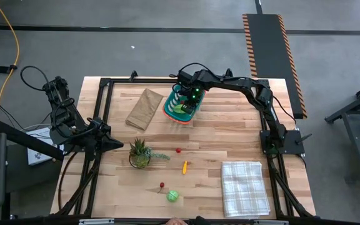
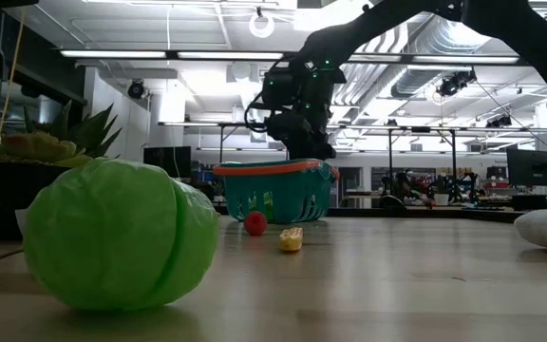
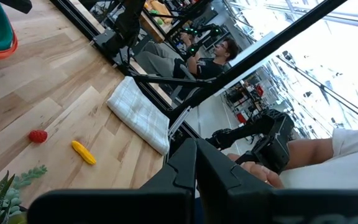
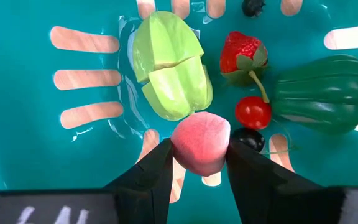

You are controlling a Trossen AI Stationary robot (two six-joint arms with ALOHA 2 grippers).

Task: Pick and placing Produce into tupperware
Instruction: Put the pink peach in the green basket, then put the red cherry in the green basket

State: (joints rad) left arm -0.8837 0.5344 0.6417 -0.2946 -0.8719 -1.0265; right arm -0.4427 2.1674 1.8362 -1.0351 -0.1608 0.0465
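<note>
right gripper (image 4: 199, 163) over tupperware (image 1: 181, 104) at far side of surface (image 1: 205, 181), fingers clamped on pink produce piece (image 4: 201, 147). step: placing. next: open fingers, drop piece among green, red ones inside. left gripper (image 3: 196, 163) parked at left edge, fingers closed, empty.

The counter (image 1: 230, 187) is pale, matt wood planking. The tupperware (image 4: 17, 124) is glossy teal plastic. The checked cloth (image 1: 245, 187) looks soft and woven.

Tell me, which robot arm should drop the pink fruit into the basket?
The right. Its gripper already holds the pink fruit directly over the teal basket, so it likely only needs to open. The left gripper waits near the potted plant, away from it.
</note>
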